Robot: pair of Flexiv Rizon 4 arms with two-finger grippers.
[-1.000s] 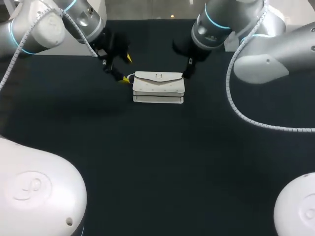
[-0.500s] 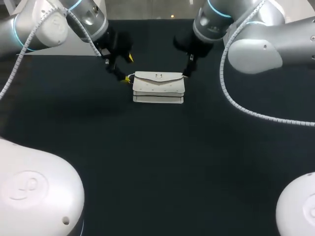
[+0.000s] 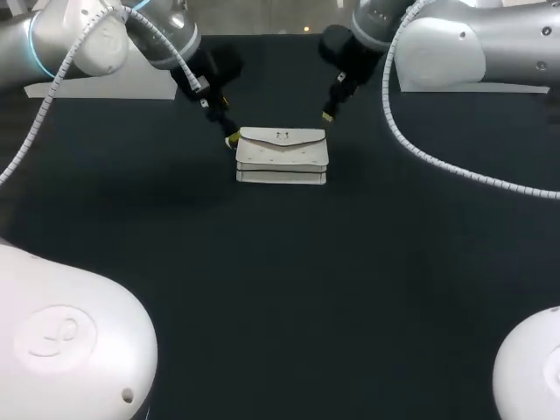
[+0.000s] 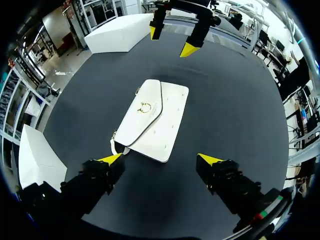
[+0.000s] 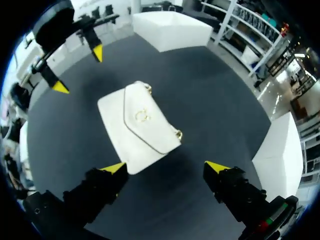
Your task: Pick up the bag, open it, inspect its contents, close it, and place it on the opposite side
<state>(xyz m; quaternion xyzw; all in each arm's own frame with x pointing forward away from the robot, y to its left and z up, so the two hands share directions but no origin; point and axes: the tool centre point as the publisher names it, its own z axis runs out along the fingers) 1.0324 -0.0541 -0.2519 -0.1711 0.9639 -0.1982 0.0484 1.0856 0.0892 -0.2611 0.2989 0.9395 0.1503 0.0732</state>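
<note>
A white flap bag with a gold clasp lies shut and flat on the dark table. My left gripper hangs open by the bag's back left corner, its lower yellow tip close to the chain there. In the left wrist view the bag lies just ahead of the open left gripper, with my right gripper beyond it. My right gripper is open behind the bag's right corner, apart from it. From the right wrist, the bag sits ahead of the right gripper, the left gripper across it.
White blocks stand on the table's far part: one block at the back left and another block at the back right. The right wrist view shows such a block behind the bag and a block beside my gripper.
Both grippers have turned. The right gripper's tip has drawn a little away from the bag's right corner. The bag has not moved.
</note>
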